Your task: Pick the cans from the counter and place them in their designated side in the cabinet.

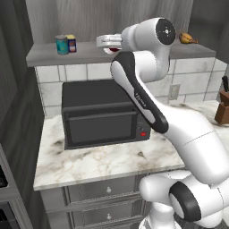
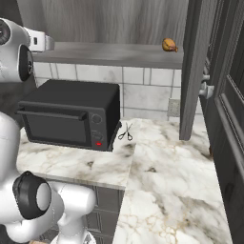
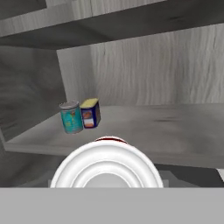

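My gripper [image 1: 112,46] is up at the front edge of the cabinet's grey shelf board [image 1: 44,56], shut on the red can [image 1: 114,49]. In the hand view the can's white ringed top [image 3: 107,165] with a red rim sits just in front of the camera and hides the fingertips. The can with the yellow top and dark blue body [image 1: 71,43] [image 3: 90,113] stands at the left end of the shelf [image 3: 170,127], touching or nearly touching a teal can [image 1: 61,44] [image 3: 71,117]. Below lies the marble counter [image 1: 98,161].
A black microwave [image 1: 100,114] [image 2: 71,116] stands on the counter under the shelf. A brown-orange lumpy food item [image 1: 188,39] [image 2: 169,45] lies at the shelf's right end. Scissors [image 2: 126,132] lie by the microwave, a knife block [image 1: 222,109] stands far right, and an open cabinet door [image 2: 190,71] hangs there.
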